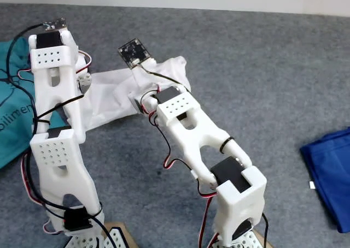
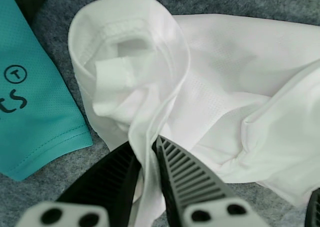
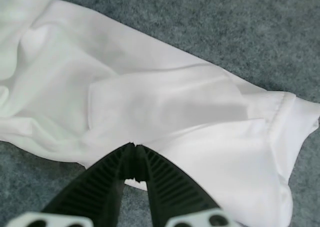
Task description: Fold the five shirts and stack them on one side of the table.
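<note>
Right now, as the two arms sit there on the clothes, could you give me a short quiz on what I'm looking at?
1. True or false: the left arm has its jaws shut on a fold of the white shirt.
2. Which shirt lies alone, out to the side of the right arm? A. blue B. red C. yellow
3. Fill in: the shirt with printed lettering, lying next to the white one, is ____.

Key:
1. True.
2. A, the blue shirt.
3. Teal, the teal shirt.
</note>
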Controlling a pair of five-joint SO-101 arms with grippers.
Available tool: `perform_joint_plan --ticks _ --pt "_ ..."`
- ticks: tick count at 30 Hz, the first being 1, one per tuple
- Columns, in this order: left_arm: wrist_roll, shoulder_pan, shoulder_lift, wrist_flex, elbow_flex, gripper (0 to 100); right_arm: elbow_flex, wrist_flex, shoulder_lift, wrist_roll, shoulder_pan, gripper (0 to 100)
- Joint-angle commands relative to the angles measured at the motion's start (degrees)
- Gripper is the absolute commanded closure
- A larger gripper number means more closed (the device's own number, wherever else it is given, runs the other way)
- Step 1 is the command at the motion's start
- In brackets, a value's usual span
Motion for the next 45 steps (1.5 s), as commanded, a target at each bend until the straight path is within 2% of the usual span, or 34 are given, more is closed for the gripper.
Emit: perform_joint_plan --ticks 1,11,16,19,29,40,45 --pt "-0.4 -0.7 -4.1 0.3 -2.4 99 0.0 7.0 -5.4 0.7 0.5 99.0" --pt "-0.4 -0.9 -4.1 0.3 -2.2 99 11.4 3.9 -14.9 0.7 0.5 99.0" --pt "-0.4 -0.7 -4.1 0.3 -2.4 99 11.4 0.2 -9.2 0.8 -0.7 99.0" --pt "-0.3 -0.7 -4.1 0.3 -2.4 99 7.9 -2.9 -3.5 2.6 -1.4 99.1" --pt "-0.4 -0.7 -4.1 0.3 -2.4 99 -8.5 -2.6 7.9 2.8 -1.4 99.1" --pt "-0.2 0.3 -4.0 0.3 -2.4 99 -18.1 -1.7 18.2 3.4 -1.5 99.1" --pt "-0.3 3.4 -4.2 0.3 -3.1 99 -19.8 3.2 14.9 5.2 0.3 99.1"
